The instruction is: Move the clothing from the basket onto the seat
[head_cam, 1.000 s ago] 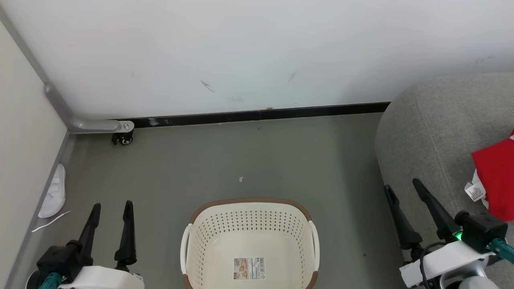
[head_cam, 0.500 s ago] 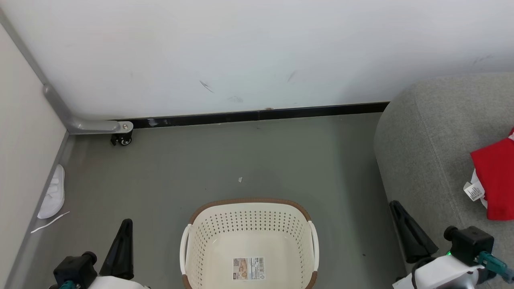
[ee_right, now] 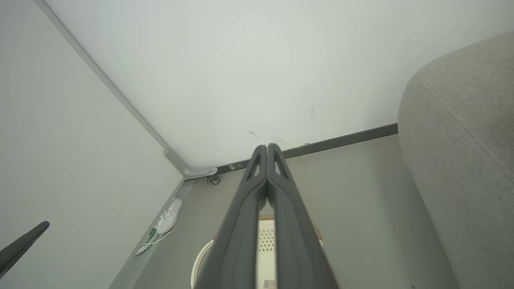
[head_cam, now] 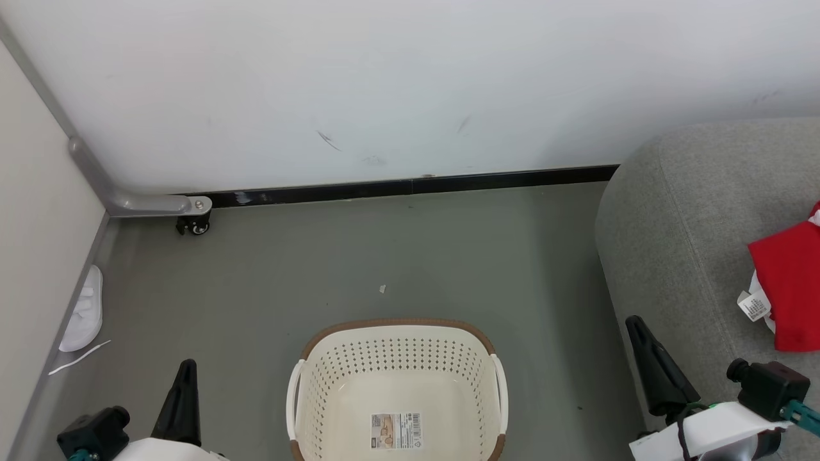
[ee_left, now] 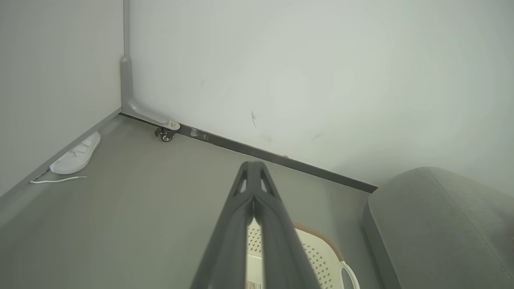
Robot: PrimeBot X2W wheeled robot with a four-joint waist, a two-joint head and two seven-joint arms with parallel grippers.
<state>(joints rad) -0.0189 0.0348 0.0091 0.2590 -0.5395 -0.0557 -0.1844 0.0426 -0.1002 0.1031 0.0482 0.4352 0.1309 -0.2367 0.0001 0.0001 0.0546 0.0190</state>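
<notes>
The clothing (head_cam: 791, 288) was bright red soft fabric lying bunched on the grey seat (head_cam: 679, 243) at the right edge of the head view, cut off by the frame. A bit of white trim showed along its left side, and a small white label (head_cam: 754, 306) stuck out there onto the upholstery. The cream perforated basket (head_cam: 397, 322), brown along its rim, stood on the floor (head_cam: 397, 250) well apart from the seat, with a sticker (head_cam: 397, 430) on its bottom and no red in it.

The left gripper (head_cam: 186, 370) sat low at the left of the basket and the right gripper (head_cam: 636, 328) low beside the seat's front. Each held nothing.

The head view gave the red fabric and part of the basket's inside. The left wrist view looked along fingers (ee_left: 241, 212) pressed together tip to tip, past a slice of basket rim, and gave a side look at a white shoe (ee_left: 76, 154) with its straps by the wall. The right wrist view showed its own fingers (ee_right: 281, 208) likewise pressed together, the seat's stitched seam, and a dark fingertip of the left gripper at its lower left.
</notes>
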